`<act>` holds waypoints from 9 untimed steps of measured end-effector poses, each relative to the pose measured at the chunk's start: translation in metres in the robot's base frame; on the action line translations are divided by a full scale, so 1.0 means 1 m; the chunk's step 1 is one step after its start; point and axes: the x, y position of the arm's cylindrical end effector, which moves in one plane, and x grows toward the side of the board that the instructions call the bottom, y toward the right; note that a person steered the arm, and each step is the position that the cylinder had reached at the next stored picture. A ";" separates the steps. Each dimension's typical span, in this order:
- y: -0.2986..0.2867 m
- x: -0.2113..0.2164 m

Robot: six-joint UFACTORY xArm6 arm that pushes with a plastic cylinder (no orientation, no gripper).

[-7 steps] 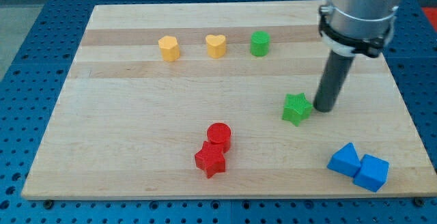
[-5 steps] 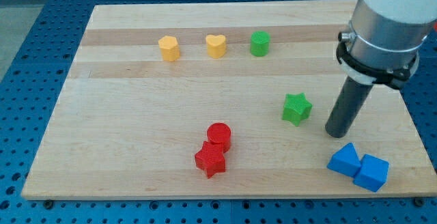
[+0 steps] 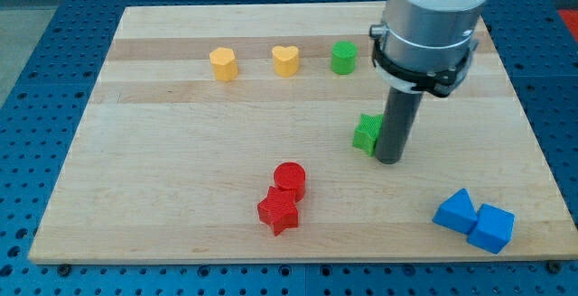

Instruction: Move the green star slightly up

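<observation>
The green star (image 3: 367, 133) lies right of the board's middle, partly hidden behind my rod. My tip (image 3: 388, 159) rests on the board touching the star's lower right side. A green cylinder (image 3: 343, 58) stands above the star near the view's top.
A yellow hexagon block (image 3: 224, 63) and a yellow heart (image 3: 285, 60) stand left of the green cylinder. A red cylinder (image 3: 290, 180) and a red star (image 3: 278, 211) touch each other at the lower middle. Two blue blocks (image 3: 474, 220) sit at the lower right corner of the wooden board (image 3: 135, 170).
My tip swung from the star's right, down around it, then in to its lower right side. The green star has shifted left and slightly up.
</observation>
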 end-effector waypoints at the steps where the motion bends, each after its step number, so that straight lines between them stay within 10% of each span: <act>1: -0.015 0.000; 7: -0.044 -0.025; 9: 0.065 -0.008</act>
